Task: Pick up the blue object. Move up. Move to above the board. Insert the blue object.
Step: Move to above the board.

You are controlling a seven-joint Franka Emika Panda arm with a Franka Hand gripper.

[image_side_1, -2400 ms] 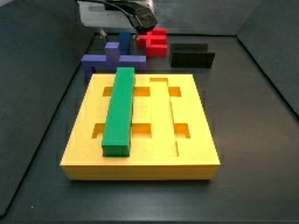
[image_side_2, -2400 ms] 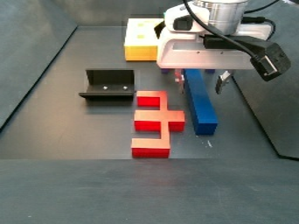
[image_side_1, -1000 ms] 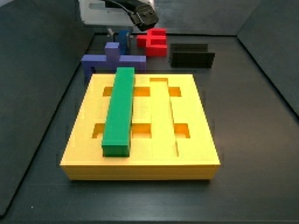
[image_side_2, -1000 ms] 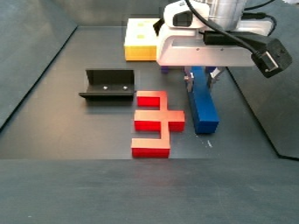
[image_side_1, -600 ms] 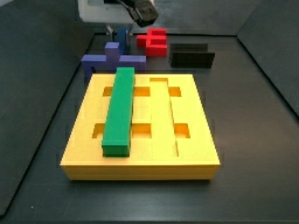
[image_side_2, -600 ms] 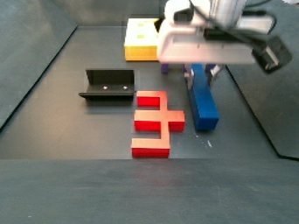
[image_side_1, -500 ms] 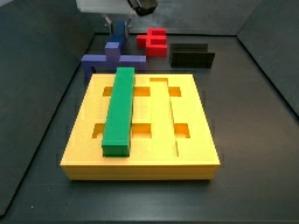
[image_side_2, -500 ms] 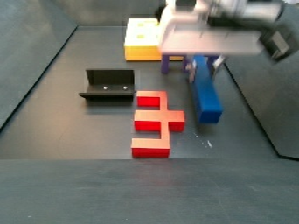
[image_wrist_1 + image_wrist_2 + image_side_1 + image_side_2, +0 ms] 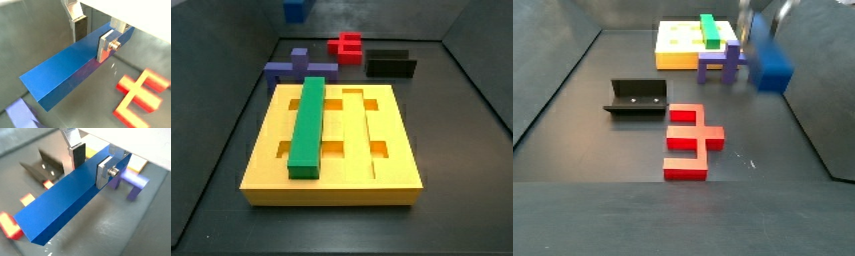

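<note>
The blue object is a saturated deep blue, plain, with no markings; the gripper clamped around it in both wrist views has silver plate fingers with dark pads. The board is yellow-orange, and the bar lying on it is green. The cross-shaped block is a paler purple-blue. The stepped block is bright red. The fixture is black, and the floor dark grey.

smooth matt blue object between gripper silver metal fingers
</note>
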